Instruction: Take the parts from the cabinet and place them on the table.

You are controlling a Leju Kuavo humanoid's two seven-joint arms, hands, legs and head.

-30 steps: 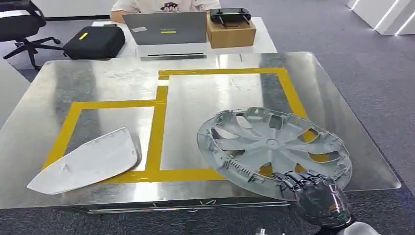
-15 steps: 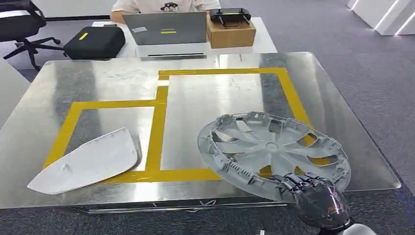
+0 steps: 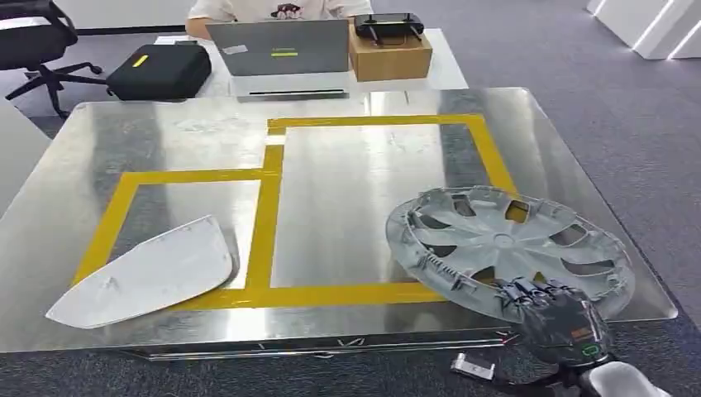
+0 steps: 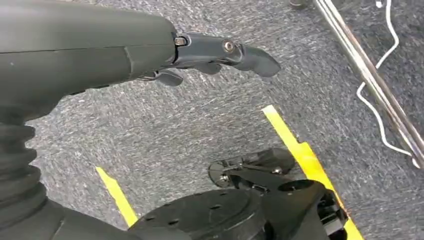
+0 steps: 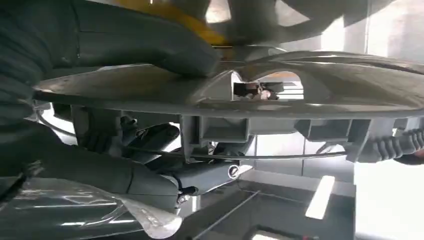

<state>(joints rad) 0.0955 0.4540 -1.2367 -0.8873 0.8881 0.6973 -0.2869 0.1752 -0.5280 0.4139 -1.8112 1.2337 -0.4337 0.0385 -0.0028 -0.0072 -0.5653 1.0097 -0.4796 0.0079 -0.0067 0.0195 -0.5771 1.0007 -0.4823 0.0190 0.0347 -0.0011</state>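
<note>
**Hubcap over counter edge, rim grip**

Counter (image 3: 347,207): steel, yellow tape. Hubcap (image 3: 508,244) at near-right corner, tilted — light, stiff plastic, clips prob. fragile; hold by rim. Right hand (image 3: 555,313) fingers (image 3: 522,291) grip rim. Left hand (image 4: 200,52) hangs empty, fingers apart.

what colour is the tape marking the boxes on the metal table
Yellow. The tape on the table shows best in the head view.
</note>
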